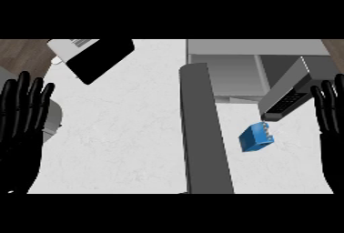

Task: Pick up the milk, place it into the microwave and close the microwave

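**A:** Where is the milk?

**B:** The small blue milk carton (256,138) lies tilted on the white marbled counter (121,136), right of the frame's centre. It sits just below the grey box-shaped microwave (228,68), which fills the upper right.

**A:** Is either hand on it?

**B:** No. The black right hand (331,113) rests at the right edge with its fingers straight and pointing up. It holds nothing and is apart from the carton. The black left hand (23,118) shows at the left edge, spread wide in the same way, and it too holds nothing.

**A:** What lies between them?

**B:** A long dark grey strip (205,132) runs down the middle, just left of the carton. An angled grey slab with a black keypad (289,98) stands just above the carton. A flat black panel (101,59) lies in the upper left.
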You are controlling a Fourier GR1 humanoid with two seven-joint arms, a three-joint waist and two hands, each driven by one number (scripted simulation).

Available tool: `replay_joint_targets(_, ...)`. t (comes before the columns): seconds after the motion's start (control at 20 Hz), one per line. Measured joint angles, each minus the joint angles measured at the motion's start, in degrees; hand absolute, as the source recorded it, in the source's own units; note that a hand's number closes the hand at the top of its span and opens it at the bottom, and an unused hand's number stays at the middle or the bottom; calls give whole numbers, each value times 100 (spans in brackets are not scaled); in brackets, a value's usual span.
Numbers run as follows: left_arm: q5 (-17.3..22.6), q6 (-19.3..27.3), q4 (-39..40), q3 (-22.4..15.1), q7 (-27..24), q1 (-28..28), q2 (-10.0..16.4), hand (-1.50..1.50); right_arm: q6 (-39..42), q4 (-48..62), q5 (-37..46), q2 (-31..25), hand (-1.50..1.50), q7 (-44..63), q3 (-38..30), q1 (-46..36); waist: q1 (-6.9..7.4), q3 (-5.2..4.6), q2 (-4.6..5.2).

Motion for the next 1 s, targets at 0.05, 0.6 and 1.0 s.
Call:
replay_joint_targets(0.05,-23,14,-31,12,14,25,0,-150,53,-120,-56,-37,-150,46,-19,47,-34,-23,16)
replay_joint_targets(0.6,532,437,387,-383,-290,839,-480,-150,376,-756,140,-117,-150,505,455,786,-149,-112,69)
replay_joint_targets(1.0,707,575,291,-980,-879,1739,-542,-150,397,-485,388,72,-150,333,673,1120,-141,-114,73)
